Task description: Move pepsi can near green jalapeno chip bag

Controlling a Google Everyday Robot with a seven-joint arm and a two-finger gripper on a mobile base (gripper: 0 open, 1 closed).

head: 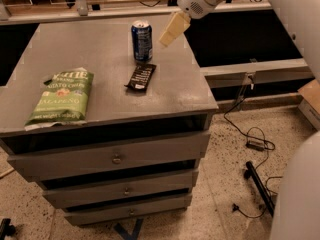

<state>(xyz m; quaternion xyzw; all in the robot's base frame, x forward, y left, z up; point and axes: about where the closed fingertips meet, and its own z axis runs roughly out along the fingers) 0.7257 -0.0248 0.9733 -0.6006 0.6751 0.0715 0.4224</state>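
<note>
We see the grey desk (175, 91) filling mid-frame, with the green jalapeno chip bag (62, 96) flat at its left. The claw (172, 30) hangs at upper centre; we cannot tell whether it is spread or closed. A black wrapper (140, 77) lies just below the upright pepsi can (142, 41), which stands just left of the claw.

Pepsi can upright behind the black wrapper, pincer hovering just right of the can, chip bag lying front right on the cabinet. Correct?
No: the camera view shows the green jalapeno chip bag lying front left. The pepsi can stands upright behind the black wrapper, the pincer hovering just to its right.
</note>
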